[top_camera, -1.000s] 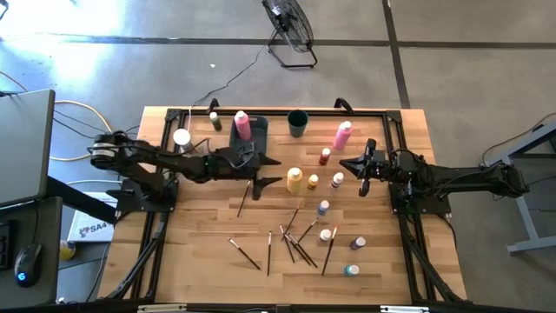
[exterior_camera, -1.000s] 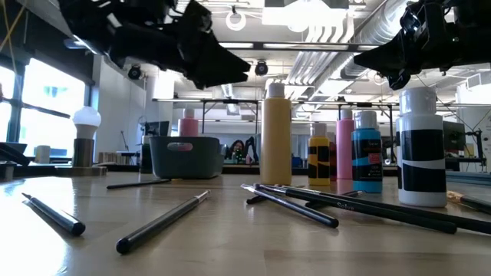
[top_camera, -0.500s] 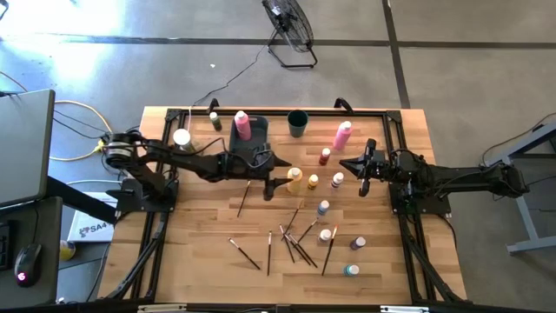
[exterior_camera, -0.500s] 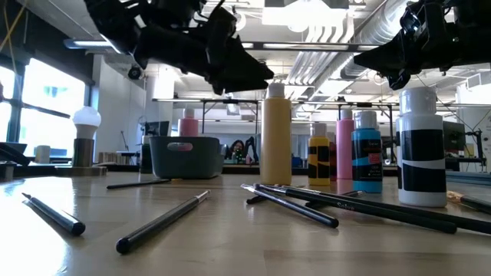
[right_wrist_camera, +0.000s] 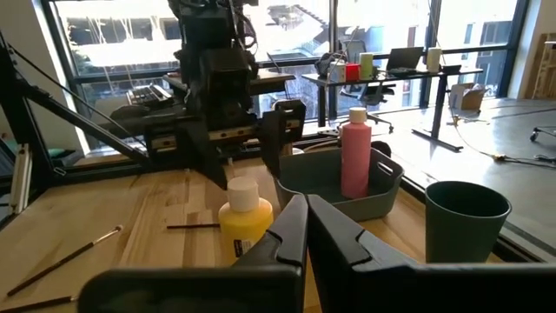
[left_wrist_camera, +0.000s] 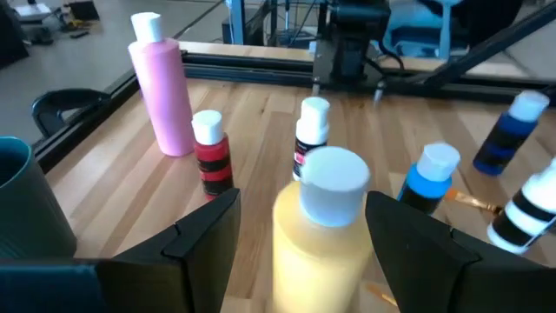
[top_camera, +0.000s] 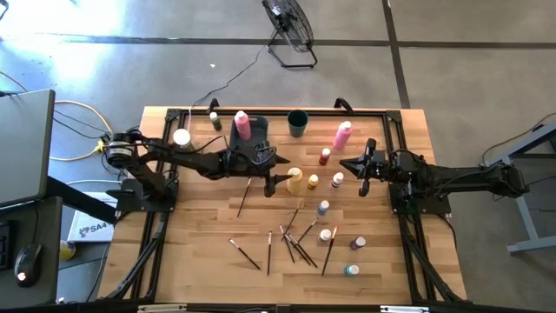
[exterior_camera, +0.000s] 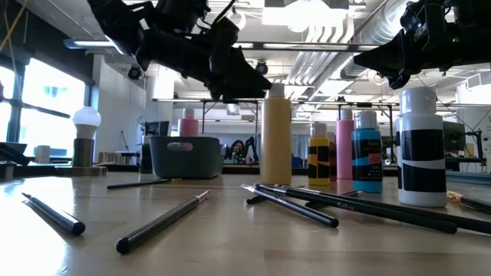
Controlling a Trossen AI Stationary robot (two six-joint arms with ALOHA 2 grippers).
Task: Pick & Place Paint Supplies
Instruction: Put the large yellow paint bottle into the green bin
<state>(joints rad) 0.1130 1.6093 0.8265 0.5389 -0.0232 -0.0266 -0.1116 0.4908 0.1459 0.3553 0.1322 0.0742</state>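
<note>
High view: pale wood-plank table [top_camera: 200, 252]. Grey bin [top_camera: 250, 139] holds a pink bottle [top_camera: 241, 125]. Left gripper [left_wrist_camera: 300, 230], fingers spread, straddles the tall yellow white-capped bottle [left_wrist_camera: 317, 222] near table centre, having advanced to it since a second ago. Right gripper [right_wrist_camera: 306, 228] unmoved, fingers pressed together. Thin dark brushes [top_camera: 291, 243] lie scattered.

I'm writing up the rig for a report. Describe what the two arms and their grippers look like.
Both arms are dark, nearly black, jointed and slim, each mounted on a black frame at its side of the table. The left arm has black joints, with yellow and pale cables on the floor behind it. The left gripper has two broad, flat, angular black fingers; the right gripper has the same blocky black fingers.
</note>
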